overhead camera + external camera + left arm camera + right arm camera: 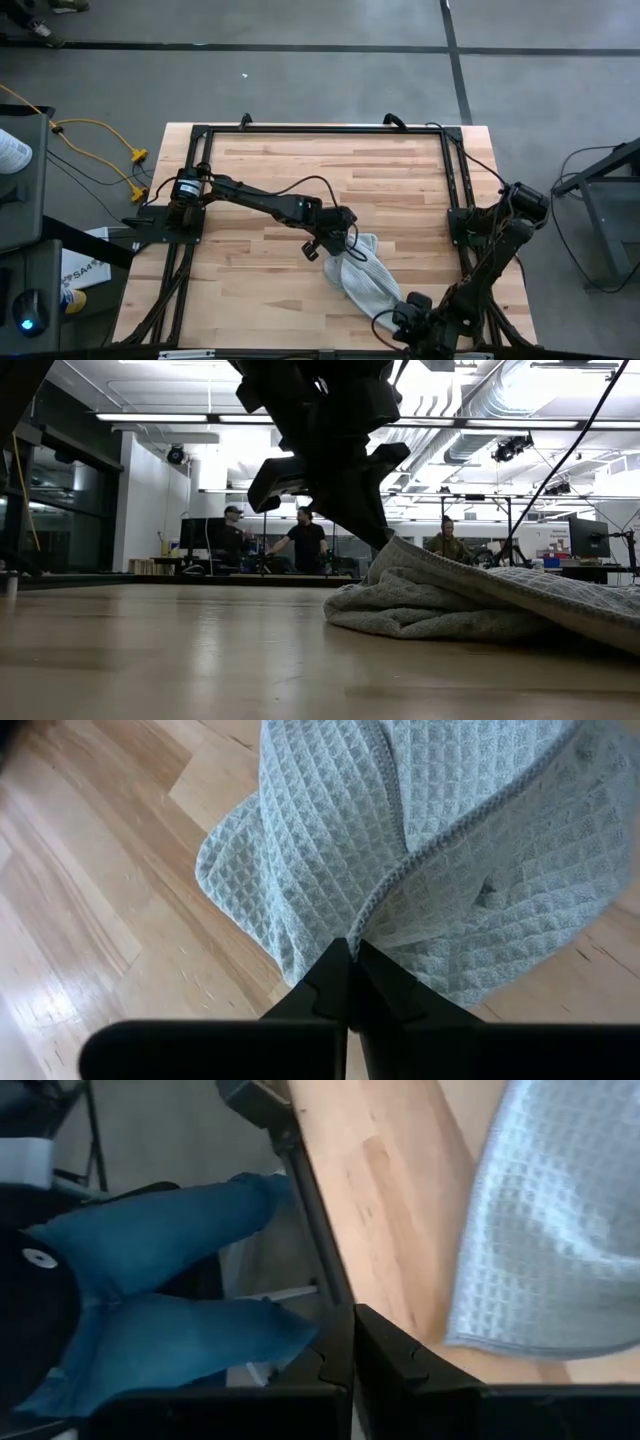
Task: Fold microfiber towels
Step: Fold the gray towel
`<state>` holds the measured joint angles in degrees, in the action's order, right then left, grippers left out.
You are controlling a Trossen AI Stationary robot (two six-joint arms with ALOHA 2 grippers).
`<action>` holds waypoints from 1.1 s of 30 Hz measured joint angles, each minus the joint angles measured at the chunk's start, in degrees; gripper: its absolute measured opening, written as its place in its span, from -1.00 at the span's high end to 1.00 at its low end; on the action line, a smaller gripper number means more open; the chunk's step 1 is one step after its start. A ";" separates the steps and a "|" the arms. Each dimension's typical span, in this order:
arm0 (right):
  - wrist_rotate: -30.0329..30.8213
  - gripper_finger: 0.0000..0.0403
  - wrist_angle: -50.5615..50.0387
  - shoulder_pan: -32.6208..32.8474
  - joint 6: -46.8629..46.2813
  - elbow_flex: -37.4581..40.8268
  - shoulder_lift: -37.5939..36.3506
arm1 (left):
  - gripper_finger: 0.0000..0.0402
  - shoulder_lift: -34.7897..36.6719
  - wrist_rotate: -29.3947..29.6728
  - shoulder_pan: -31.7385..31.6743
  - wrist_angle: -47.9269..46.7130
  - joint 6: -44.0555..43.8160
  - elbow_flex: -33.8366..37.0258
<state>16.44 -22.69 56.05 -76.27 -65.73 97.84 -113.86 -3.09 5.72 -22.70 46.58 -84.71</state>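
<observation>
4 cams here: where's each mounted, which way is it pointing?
High: overhead, straight down on the wooden table; both arms show, left claw shut on the microfiber towel, right claw at the near edge.
Low: at tabletop height, level toward the room; left arm drops in above the towel.
Left wrist: past its shut fingers pinching towel.
Right wrist: past its shut fingers along the table edge; a person's jeans beyond.
Shared: the towel shows in all four.

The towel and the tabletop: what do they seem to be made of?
The towel looks like soft woven microfiber, matte light grey-blue, with a waffle grid of small squares and a stitched hem. The tabletop appears to be pale wood, probably butcher block: narrow jointed strips with visible grain and a slight sheen under the lights.
</observation>
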 joint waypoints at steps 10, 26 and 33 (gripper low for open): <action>1.08 0.99 0.78 0.22 4.63 0.00 2.04 | 0.99 0.00 0.00 0.00 -0.80 -2.36 -0.02; -1.65 0.99 -5.80 0.32 5.92 0.00 7.63 | 0.99 0.00 -0.02 0.01 -1.44 -3.36 -0.02; -1.55 0.99 -7.28 0.20 5.99 0.00 7.63 | 0.99 0.00 -0.02 0.02 -1.42 -3.38 -0.02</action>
<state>14.88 -29.97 56.25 -70.28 -65.73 105.47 -113.86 -3.11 5.74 -24.12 43.20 -84.73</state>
